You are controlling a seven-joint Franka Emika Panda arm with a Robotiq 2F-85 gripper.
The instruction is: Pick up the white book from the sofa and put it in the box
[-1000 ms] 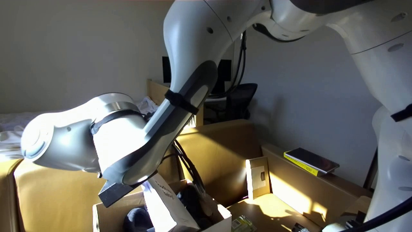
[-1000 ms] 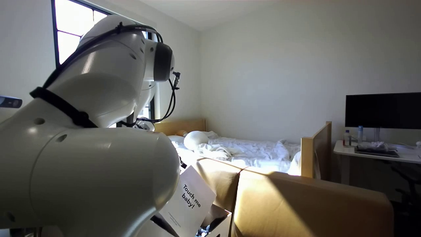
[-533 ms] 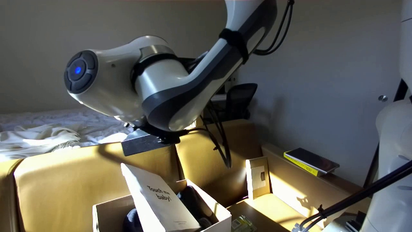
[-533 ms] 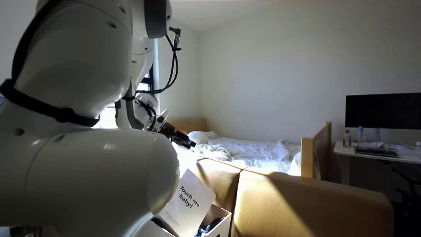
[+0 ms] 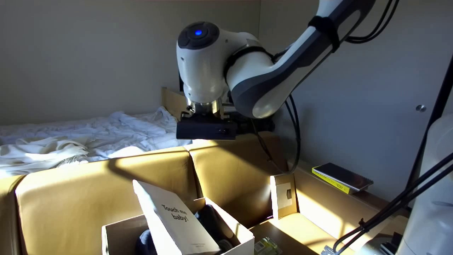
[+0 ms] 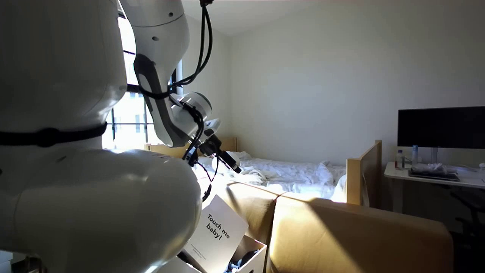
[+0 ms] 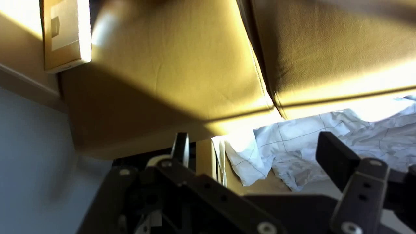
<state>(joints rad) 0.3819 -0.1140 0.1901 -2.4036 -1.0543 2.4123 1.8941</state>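
The white book [image 5: 180,219], printed "Touch me baby!", leans tilted in the cardboard box [image 5: 122,232], its upper end sticking out above the rim. The book [image 6: 218,231] and the box [image 6: 258,258] also show in an exterior view, partly hidden by the arm. The box stands on the mustard-yellow sofa [image 5: 88,198], whose backrest [image 7: 178,65] fills much of the wrist view. My gripper [image 7: 256,149] is open, with nothing between its fingers. In an exterior view the gripper [image 6: 235,167] hangs above the sofa back, apart from the book.
Dark items [image 5: 212,219] lie in the box beside the book. A small carton [image 5: 284,194] stands against the sofa's arm, and a dark book with a yellow edge [image 5: 341,175] lies on top of that arm. A bed [image 5: 131,129] stands behind the sofa.
The wrist and gripper have risen from beside the book and swung away towards the sofa back. The book shifted slightly at first and now rests still, leaning in the box.
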